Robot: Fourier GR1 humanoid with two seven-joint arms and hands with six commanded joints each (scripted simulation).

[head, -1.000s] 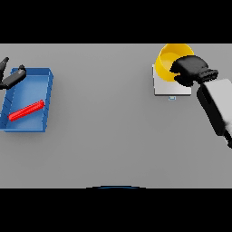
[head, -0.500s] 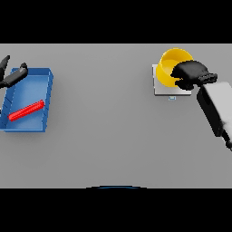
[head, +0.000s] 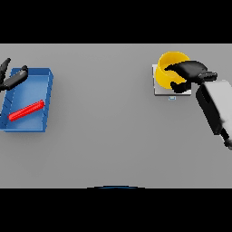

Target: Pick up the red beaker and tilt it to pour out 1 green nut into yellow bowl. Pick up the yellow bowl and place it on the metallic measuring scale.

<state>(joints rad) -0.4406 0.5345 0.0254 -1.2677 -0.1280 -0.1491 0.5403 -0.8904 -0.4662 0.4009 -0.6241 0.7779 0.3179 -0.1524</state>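
Observation:
The yellow bowl (head: 168, 68) sits tilted over the metallic measuring scale (head: 159, 88) at the table's far right. My right hand (head: 188, 72) is curled round the bowl's right rim, thumb over the front edge. The bowl covers most of the scale; its inside is partly hidden from here. The red beaker (head: 26, 111) lies on its side in the blue tray (head: 47, 97) at the far left. My left hand (head: 12, 79) hovers over the tray's back left corner with straight fingers, holding nothing. No green nut shows.
The blue tray's walls stand around the beaker at the left edge. A small readout tab (head: 171, 97) sticks out at the scale's front.
My right hand has carried the bowl a little to the left and lower over the scale. The left hand has stayed near the tray's corner.

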